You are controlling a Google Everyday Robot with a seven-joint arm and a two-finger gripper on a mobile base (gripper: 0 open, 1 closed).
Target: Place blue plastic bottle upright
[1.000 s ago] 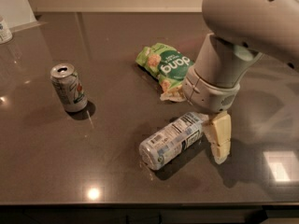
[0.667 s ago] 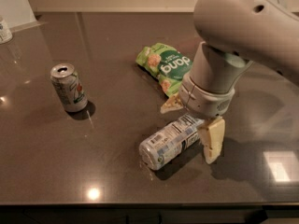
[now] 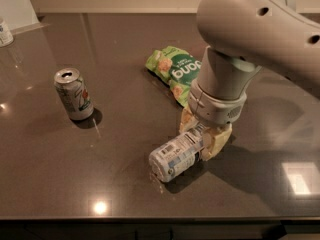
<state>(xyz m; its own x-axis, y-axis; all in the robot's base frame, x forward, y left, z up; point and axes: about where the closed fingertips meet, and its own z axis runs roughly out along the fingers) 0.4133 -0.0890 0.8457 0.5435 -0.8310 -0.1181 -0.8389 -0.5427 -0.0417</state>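
Note:
The blue plastic bottle [image 3: 175, 157] lies on its side on the dark tabletop [image 3: 125, 194], its base pointing to the front left. Its cap end is hidden between my fingers. My gripper [image 3: 202, 132] is down at the table over the bottle's upper end. One finger [image 3: 186, 122] is on the far side and the other [image 3: 218, 141] on the near right side, both against the bottle. The bottle still rests on the table.
A silver-green soda can [image 3: 73, 94] stands upright at the left. A green snack bag [image 3: 176, 71] lies just behind the gripper. A white container [image 3: 5, 32] stands at the far left edge. The table's front edge runs along the bottom.
The gripper has moved left and down over the bottle's cap end, and its fingers have drawn in from wide apart to either side of the bottle. The bottle has not moved.

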